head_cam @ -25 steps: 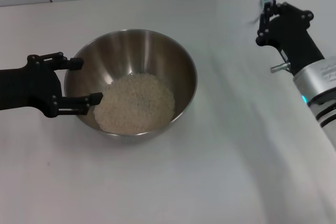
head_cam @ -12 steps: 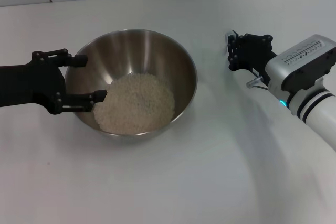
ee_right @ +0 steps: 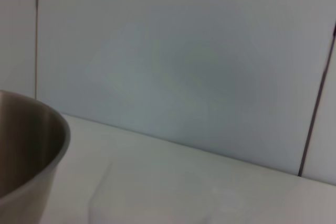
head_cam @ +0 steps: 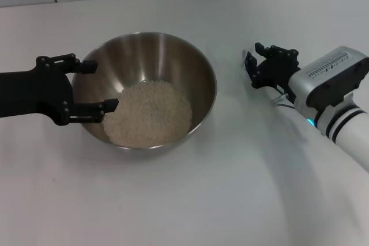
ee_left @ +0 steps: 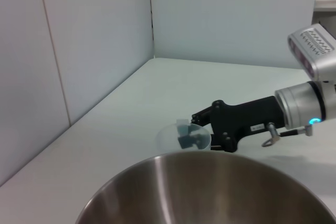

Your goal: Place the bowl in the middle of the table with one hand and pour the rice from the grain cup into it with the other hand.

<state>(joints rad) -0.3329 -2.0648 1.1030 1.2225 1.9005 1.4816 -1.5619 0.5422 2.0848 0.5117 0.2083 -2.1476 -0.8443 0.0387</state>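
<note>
Bowl: the bowl (head_cam: pixel 144 87) is seen near the middle of the surface (head_cam: pixel 190 200), its rim reached over by the open left pincer (head_cam: pixel 98 87), both fingertips above the inside (no firm contact can be made out, so it is not clamped).
Rice: the rice (head_cam: pixel 148 113) is piled inside the bowl, so the pour is judged done.
Grain cup: the grain cup (ee_left: pixel 184 137) is grasped by the right pincer (head_cam: pixel 252 65), held low beside the bowl and apart from it, apparently empty.
Remaining step: the cup is judged ready to be set down clear of the bowl.
</note>
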